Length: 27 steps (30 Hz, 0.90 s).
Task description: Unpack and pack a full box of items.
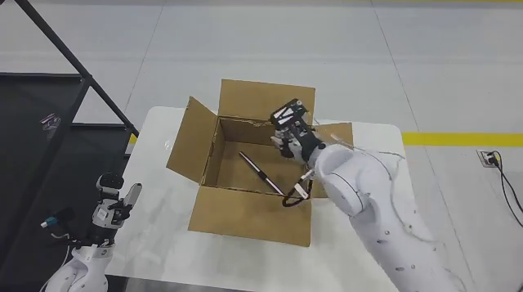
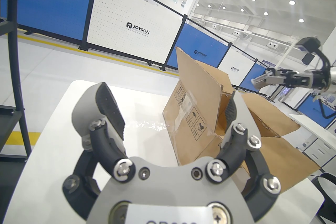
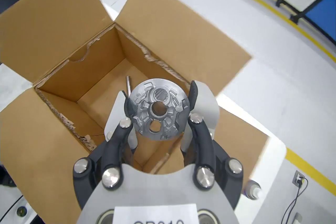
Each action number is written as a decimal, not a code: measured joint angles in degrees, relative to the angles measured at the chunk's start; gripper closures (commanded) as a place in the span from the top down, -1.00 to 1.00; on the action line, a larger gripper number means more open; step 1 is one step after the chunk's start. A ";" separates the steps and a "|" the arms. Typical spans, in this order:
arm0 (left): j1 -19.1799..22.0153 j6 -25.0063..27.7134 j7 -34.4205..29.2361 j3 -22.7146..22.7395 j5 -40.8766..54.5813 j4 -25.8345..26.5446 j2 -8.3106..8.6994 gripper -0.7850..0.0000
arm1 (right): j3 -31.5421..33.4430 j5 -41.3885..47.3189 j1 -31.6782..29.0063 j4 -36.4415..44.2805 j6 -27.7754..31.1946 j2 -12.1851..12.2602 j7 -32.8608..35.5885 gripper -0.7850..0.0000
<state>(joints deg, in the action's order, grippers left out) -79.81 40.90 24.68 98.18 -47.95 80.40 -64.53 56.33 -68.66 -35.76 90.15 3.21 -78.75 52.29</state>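
The right end effector (image 3: pixel 160 98) is closed on a grey metal disc (image 3: pixel 157 114). Its pads (image 3: pixel 193 96) press on opposite points of the rim, and the ribbed face is turned toward the wrist camera. It holds the disc in the air above the mouth of the open cardboard box (image 3: pixel 105 57).

The disc looks like cast metal, so it is probably stiff, dense for its bulk and unlikely to be damaged by a firm squeeze. Its smooth rim could slip, which makes a grip straight across the widest part the safest one. A thin metal rod (image 1: pixel 260 173) lies aslant on the box floor. It would likely roll, and is best pinched across its shaft near mid-length.

The box stands on the white table (image 1: pixel 163 235) with its flaps spread outward. The left end effector (image 2: pixel 169 99) is open and empty by the table's left edge, well apart from the box.
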 measured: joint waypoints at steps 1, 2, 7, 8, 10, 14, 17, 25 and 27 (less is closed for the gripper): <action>0.00 0.00 0.00 0.00 0.00 0.00 0.00 1.00 | -2.53 0.92 2.13 -4.66 -0.61 -0.91 -0.66 -1.00; 0.00 0.00 0.00 0.00 0.00 0.00 0.00 1.00 | -4.26 2.27 3.51 -8.16 -0.80 -1.65 -1.55 -1.00; 0.00 0.00 0.00 0.00 0.00 0.00 0.00 1.00 | -12.90 9.50 10.19 -27.97 -3.16 -6.19 -6.80 -1.00; 0.00 0.00 0.00 0.00 0.00 0.00 0.00 1.00 | -14.15 9.55 11.21 -31.06 -3.96 -7.05 -7.61 -1.00; 0.00 0.00 0.00 0.00 0.00 0.00 0.00 1.00 | -16.85 10.02 13.53 -37.73 -5.91 -8.96 -8.96 -1.00; 0.00 0.00 0.00 0.00 0.00 0.00 0.00 1.00 | -19.09 12.18 16.29 -46.32 -7.39 -11.97 -11.88 -1.00; 0.00 0.00 0.00 0.00 0.00 0.00 0.00 1.00 | -19.82 14.40 17.80 -51.20 -6.54 -13.72 -13.48 -0.39; 0.00 0.00 0.00 0.00 0.00 0.00 0.00 1.00 | -21.07 15.82 20.53 -58.82 -5.01 -17.03 -15.81 -0.04; 0.00 0.00 0.00 0.00 0.00 0.00 0.00 1.00 | -21.13 15.93 20.94 -59.90 -4.72 -17.53 -16.18 -0.04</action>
<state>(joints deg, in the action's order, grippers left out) -79.81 40.90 24.68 98.18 -47.95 80.40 -64.53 35.20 -52.73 -14.83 30.25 -1.51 -96.29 36.11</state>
